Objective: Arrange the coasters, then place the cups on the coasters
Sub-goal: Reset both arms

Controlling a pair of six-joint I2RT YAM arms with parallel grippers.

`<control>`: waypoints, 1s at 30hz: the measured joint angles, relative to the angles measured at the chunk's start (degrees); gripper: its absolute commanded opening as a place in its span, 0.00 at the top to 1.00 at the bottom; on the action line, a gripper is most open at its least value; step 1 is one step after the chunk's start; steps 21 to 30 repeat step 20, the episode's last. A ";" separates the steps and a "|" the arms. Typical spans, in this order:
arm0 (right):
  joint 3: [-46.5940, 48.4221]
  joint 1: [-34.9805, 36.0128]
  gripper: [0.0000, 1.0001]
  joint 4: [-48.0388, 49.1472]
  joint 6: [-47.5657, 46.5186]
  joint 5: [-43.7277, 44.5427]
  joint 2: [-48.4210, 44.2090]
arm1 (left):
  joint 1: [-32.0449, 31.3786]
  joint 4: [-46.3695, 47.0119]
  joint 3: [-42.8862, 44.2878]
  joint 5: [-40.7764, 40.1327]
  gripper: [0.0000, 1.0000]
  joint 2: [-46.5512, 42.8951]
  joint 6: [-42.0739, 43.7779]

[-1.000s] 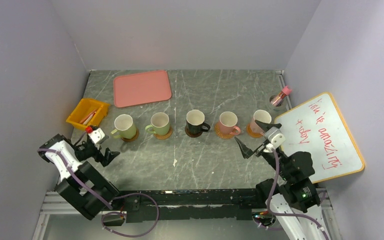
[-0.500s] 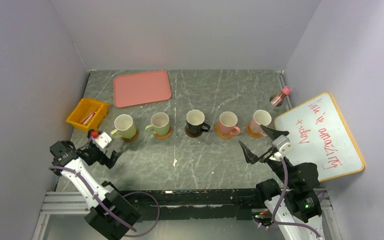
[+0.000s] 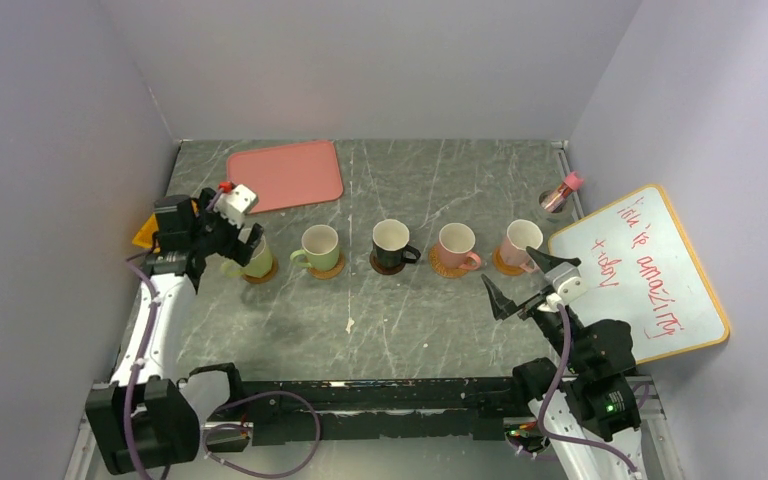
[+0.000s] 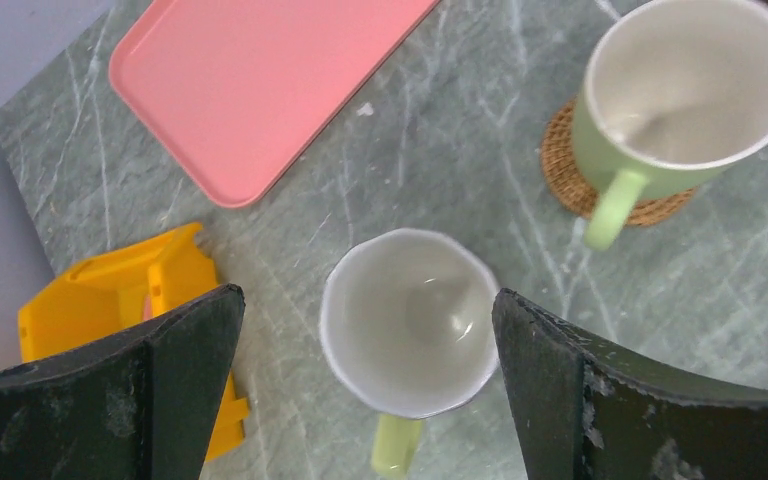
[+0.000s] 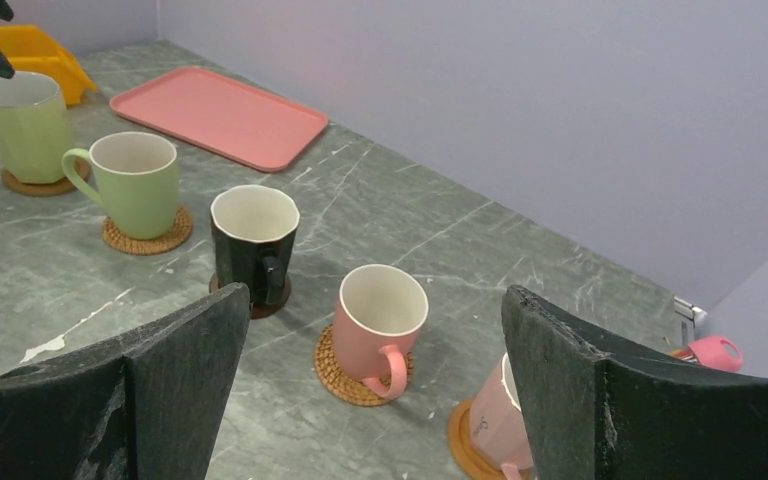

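**Five cups in a row on veined stone**

Grey-green marbled table [image 3: 410, 320], pale lilac walls [image 3: 360, 60]. The cups [image 3: 392, 238] each sit on the coasters [image 5: 140, 240], lined left to right mid-table. Left gripper [image 4: 367, 300] hangs over the leftmost cup, fingers apart. Right gripper [image 3: 510, 268] is near right, fingers apart. Pink tray [image 3: 284, 176] far left.

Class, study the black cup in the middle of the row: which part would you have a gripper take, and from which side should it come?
Probably the rim wall of the black cup, from straight above, one finger inside and one outside. It stands upright, mouth open, and its handle juts to the right, so pinch the left rim, clear of it.
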 measured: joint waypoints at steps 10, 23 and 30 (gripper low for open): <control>0.00 0.00 0.00 -0.15 0.24 0.39 -0.44 | -5.14 -7.50 -2.49 5.70 0.00 -22.14 3.13; 0.00 0.00 0.00 -0.26 0.81 0.39 -2.32 | -5.29 -15.56 -9.42 15.19 0.00 -39.17 7.04; 0.00 0.00 0.00 -0.26 0.81 0.39 -2.32 | -5.29 -15.56 -9.42 15.19 0.00 -39.17 7.04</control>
